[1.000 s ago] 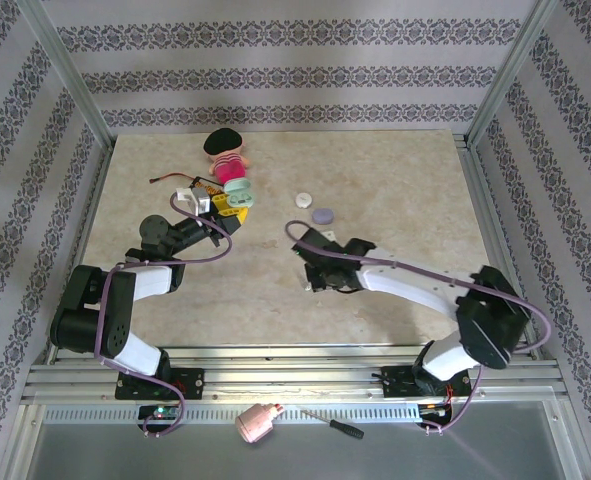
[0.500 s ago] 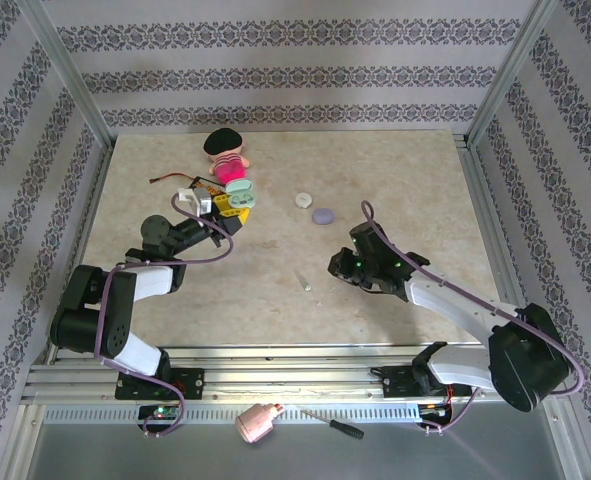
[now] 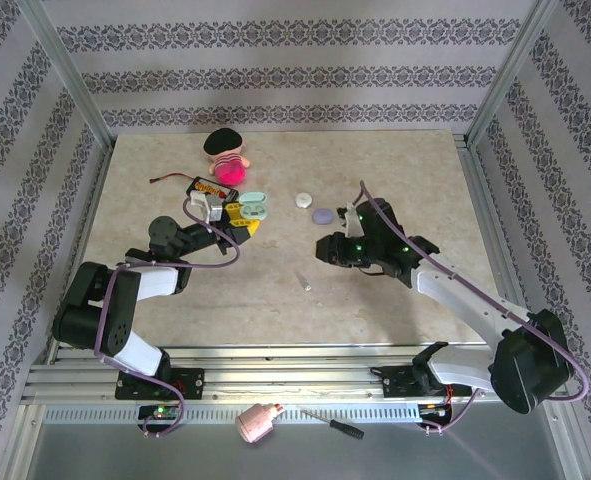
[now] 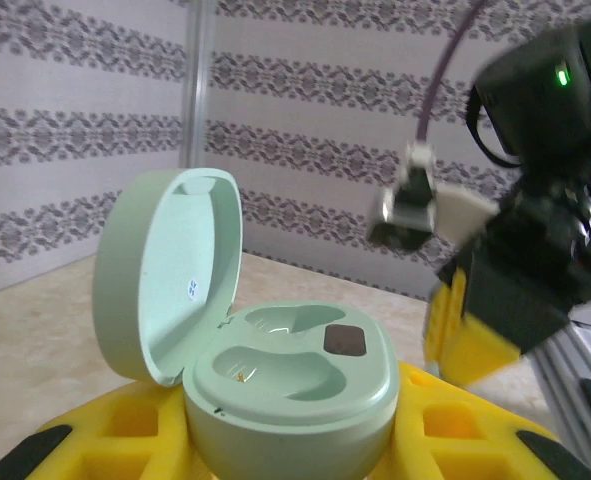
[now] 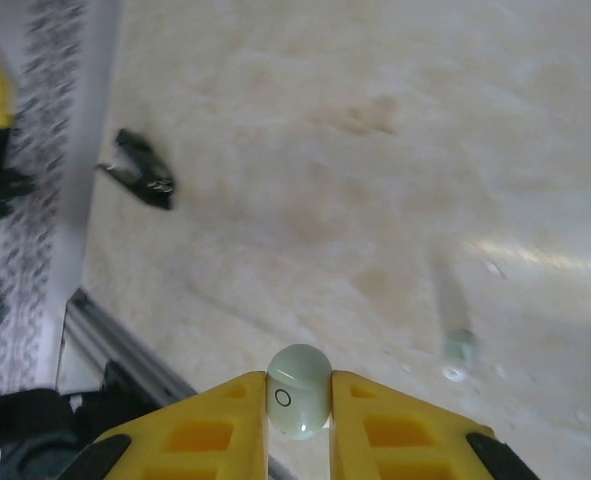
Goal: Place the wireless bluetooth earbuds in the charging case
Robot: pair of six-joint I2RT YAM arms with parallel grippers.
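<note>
R end effector pinches pale earbud at tips; L end effector clamps open case.

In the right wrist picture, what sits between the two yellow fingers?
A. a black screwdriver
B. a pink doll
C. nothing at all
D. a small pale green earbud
D: a small, rounded, pale green earbud is pinched between the tips of the two yellow fingers, above the bare table.
</note>
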